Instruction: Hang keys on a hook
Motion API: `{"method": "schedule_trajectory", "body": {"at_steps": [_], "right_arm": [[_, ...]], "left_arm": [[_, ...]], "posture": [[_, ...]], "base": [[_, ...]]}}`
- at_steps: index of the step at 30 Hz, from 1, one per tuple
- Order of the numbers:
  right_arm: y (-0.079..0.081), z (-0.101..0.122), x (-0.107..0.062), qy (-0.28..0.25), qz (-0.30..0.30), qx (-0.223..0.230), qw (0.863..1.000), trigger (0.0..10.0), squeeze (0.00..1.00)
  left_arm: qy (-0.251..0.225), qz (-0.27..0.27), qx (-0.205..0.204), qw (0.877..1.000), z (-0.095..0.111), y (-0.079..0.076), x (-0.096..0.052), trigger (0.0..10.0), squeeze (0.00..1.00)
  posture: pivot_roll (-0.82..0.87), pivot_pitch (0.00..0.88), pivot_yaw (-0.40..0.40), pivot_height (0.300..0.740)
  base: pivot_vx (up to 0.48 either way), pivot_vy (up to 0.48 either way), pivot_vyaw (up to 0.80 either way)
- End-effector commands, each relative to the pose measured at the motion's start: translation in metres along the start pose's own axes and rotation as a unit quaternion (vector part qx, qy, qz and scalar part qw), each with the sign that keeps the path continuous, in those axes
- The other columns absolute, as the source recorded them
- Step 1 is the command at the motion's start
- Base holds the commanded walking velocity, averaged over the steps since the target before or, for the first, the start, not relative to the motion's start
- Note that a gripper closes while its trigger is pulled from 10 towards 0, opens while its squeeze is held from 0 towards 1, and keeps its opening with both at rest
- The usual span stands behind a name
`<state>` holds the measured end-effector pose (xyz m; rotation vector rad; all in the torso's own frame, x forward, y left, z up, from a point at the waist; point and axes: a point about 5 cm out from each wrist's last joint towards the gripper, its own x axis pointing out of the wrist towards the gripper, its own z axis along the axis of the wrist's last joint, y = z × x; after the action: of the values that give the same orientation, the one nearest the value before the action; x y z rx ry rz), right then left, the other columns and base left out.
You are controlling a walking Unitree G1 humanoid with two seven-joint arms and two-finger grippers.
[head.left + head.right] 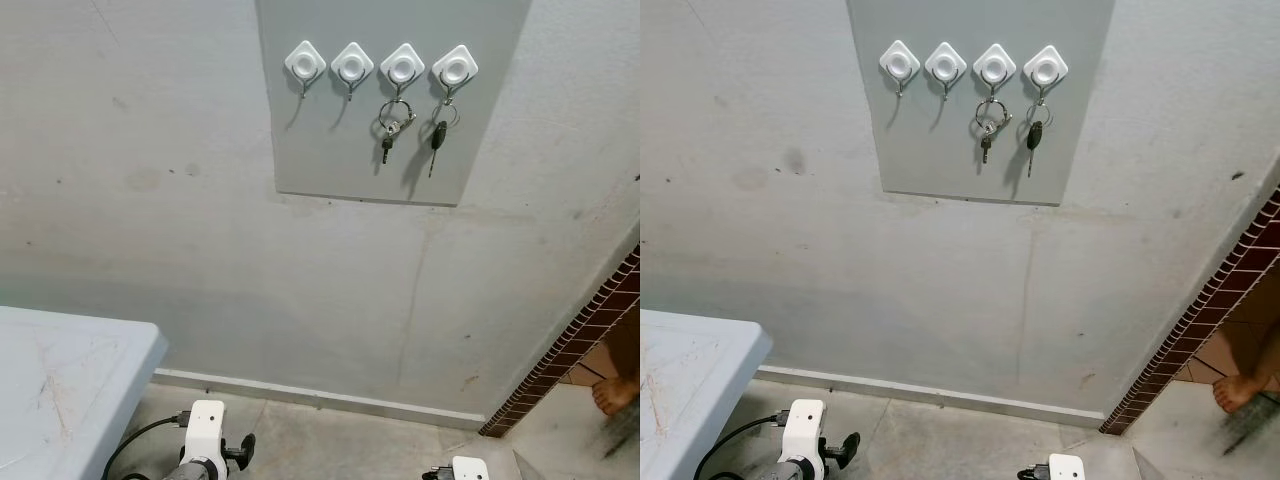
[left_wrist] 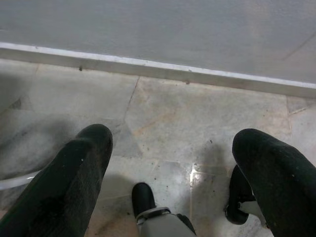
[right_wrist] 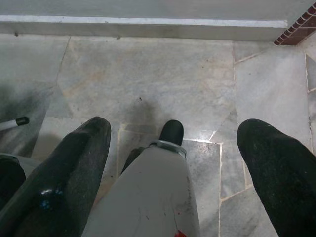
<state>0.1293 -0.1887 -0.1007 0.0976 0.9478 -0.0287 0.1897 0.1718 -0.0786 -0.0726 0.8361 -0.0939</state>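
Two metal key sets (image 1: pixel 395 128) on diamond-shaped white hooks (image 1: pixel 402 63); L end effector (image 2: pixel 173 168), R end effector (image 3: pixel 173 168) both released.

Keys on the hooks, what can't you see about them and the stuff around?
- Keys: too small in the eye views to count.
- Table: cut off by the left edge.
- Person's foot: the rest cut off by the right edge.

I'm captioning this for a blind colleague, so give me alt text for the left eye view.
Four white hooks sit in a row on a grey wall panel; the two rightmost hold keys, the two leftmost are bare. Below are a grey table corner, the floor, and a person's bare foot at far right.
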Motion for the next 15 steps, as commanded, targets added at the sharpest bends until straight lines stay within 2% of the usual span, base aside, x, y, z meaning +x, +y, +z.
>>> {"method": "schedule_trajectory", "body": {"at_steps": [1,15], "right_arm": [[0.0007,-0.0012,0.0001,0.005,-0.003,0.001,1.000,10.0,0.00],[0.0020,-0.0045,-0.0001,0.015,-0.008,0.003,1.000,10.0,0.00]], "left_arm": [[0.001,0.006,-0.001,1.000,0.0027,0.0040,0.0003,10.0,0.00],[-0.003,0.004,0.001,1.000,0.0072,0.0057,0.0011,10.0,0.00]], "posture": [[0.07,0.000,0.039,0.740],[0.04,0.000,0.055,0.740]], "base": [[0.000,0.000,0.00],[0.000,0.000,0.00]]}}
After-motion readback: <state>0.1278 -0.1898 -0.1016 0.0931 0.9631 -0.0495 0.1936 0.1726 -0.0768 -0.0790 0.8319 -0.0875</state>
